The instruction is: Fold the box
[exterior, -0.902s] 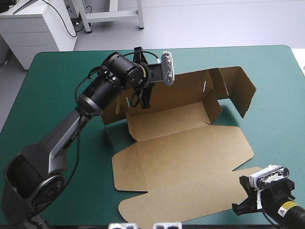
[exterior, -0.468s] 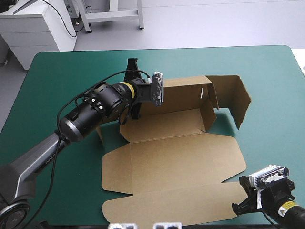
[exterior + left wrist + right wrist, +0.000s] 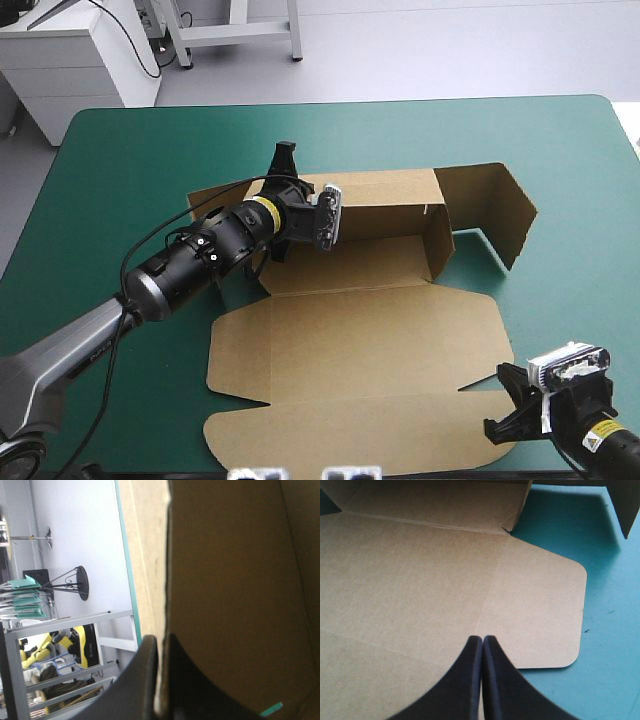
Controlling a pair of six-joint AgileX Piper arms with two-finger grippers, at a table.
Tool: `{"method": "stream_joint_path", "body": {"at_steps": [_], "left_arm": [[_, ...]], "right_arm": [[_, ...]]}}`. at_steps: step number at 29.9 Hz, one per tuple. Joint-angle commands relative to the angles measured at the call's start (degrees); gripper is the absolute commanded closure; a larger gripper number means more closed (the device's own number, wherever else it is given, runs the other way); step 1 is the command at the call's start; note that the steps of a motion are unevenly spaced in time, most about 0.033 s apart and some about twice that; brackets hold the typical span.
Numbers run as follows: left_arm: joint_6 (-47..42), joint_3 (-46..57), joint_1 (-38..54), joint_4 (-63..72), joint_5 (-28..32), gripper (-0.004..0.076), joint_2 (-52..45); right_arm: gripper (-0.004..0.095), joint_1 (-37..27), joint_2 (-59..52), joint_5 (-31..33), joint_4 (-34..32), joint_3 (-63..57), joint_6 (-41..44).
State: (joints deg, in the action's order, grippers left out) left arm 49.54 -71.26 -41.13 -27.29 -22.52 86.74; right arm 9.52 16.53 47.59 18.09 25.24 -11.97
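Brown box (image 3: 360,340) has shifted left on the desk (image 3: 120,170), far wall pinched in the left fingers (image 3: 132,685), right fingers (image 3: 505,690) closed and empty; tucking still ahead.

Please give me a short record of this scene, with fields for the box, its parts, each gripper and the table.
box: brown, partly folded, on the table
back wall: raised
right flap: raised
near panels: flat
left gripper: shut on the box, at the back wall's left part
right gripper: shut, holds nothing, by the box's near right corner
table: teal-green cover
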Motion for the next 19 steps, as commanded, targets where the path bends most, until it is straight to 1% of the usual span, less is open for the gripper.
{"method": "stream_joint_path", "body": {"at_steps": [1, 4, 7, 12, 15, 19], "left_arm": [[-0.5, 1.5, -0.2, -3.5, 4.8, 0.0733, -3.2], [-0.5, 3.8, -0.2, -5.1, 7.4, 0.0733, -4.1], [-0.6, 5.1, -0.2, -5.8, 7.4, 0.0733, -4.5], [-3.0, 6.4, -0.2, -5.8, 8.2, 0.0733, -4.7], [-3.0, 6.4, -0.2, -5.8, 8.2, 0.0733, -4.7], [-3.9, 6.4, -0.2, -5.4, 7.7, 0.0733, -4.7]], "right_arm": [[0.0925, -0.1, 0.9, -5.1, 1.2, 2.2, 0.1], [0.0925, -0.1, 2.0, -6.0, 1.1, 4.0, 0.3], [0.0924, -0.1, 4.0, -7.1, 1.1, 6.9, 0.7], [0.092, -0.1, 11.2, -7.2, 0.1, 14.0, 0.2], [0.092, -0.1, 16.1, -7.8, -2.1, 18.7, -0.2], [0.092, -0.1, 22.8, -10.8, -5.1, 25.7, 1.3]]}}
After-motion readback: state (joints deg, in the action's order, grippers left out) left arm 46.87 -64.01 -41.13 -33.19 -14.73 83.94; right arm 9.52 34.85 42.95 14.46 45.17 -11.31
